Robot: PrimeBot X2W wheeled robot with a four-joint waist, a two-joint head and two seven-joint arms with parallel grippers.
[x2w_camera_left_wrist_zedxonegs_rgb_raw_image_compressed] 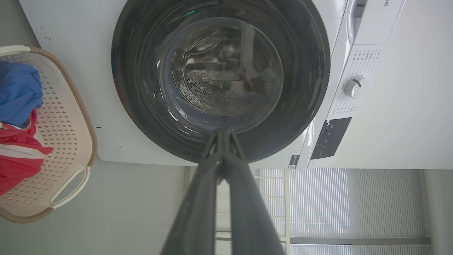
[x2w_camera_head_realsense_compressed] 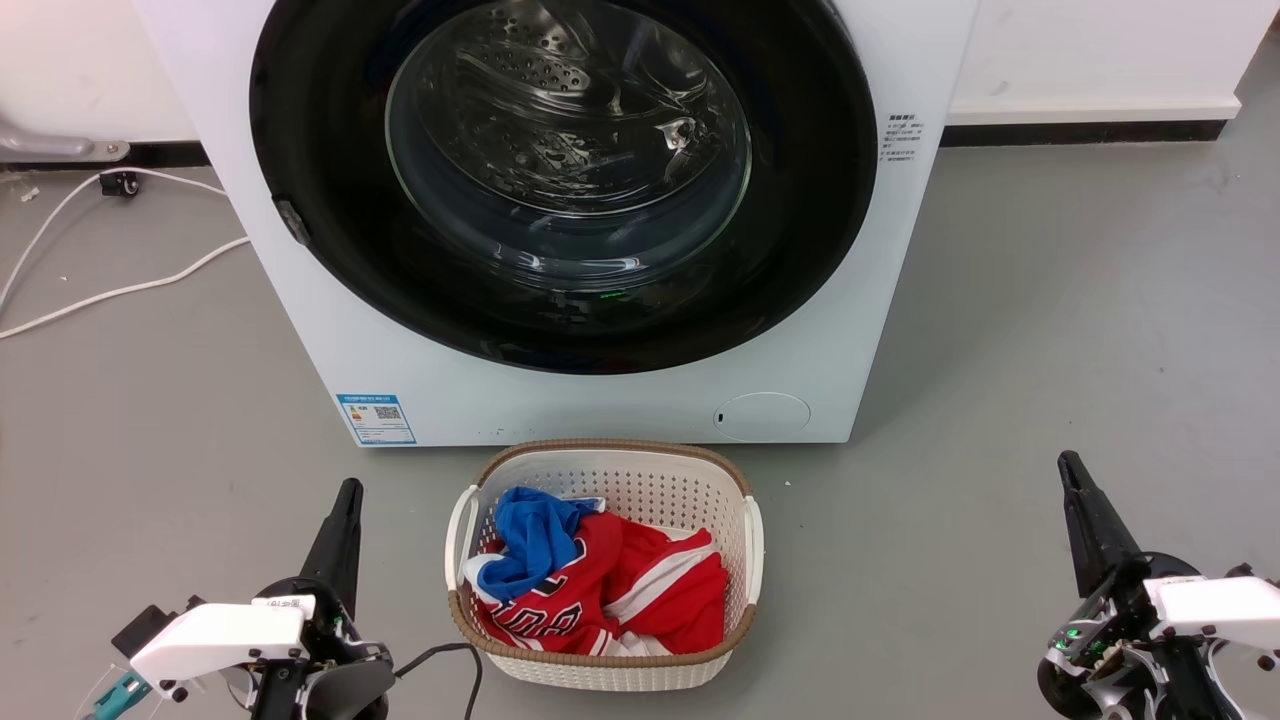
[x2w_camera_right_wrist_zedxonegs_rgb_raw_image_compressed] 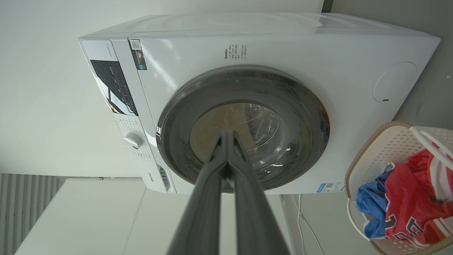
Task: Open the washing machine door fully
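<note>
- The left gripper is seen with its two dark fingers pressed together, tips meeting, and nothing held between them; the same is shown in the left wrist view.
- The right gripper is likewise drawn together at the tips and nothing is held.
- A white laundry basket is set on the grey floor between the two grippers, a little ahead of them; a red jersey and a blue garment are piled in it.
- The washing machine is placed just beyond the basket, ahead of both grippers and well apart from their fingertips.
- The washing machine door is found further ahead still and higher, between the lines of the two grippers; it is shut flat against the machine's front and is touched by neither gripper.
- A small grey catch is seen on the door's rim, on the left gripper's side.
- White cables are laid on the floor ahead of the left gripper, beyond its outer side.
</note>
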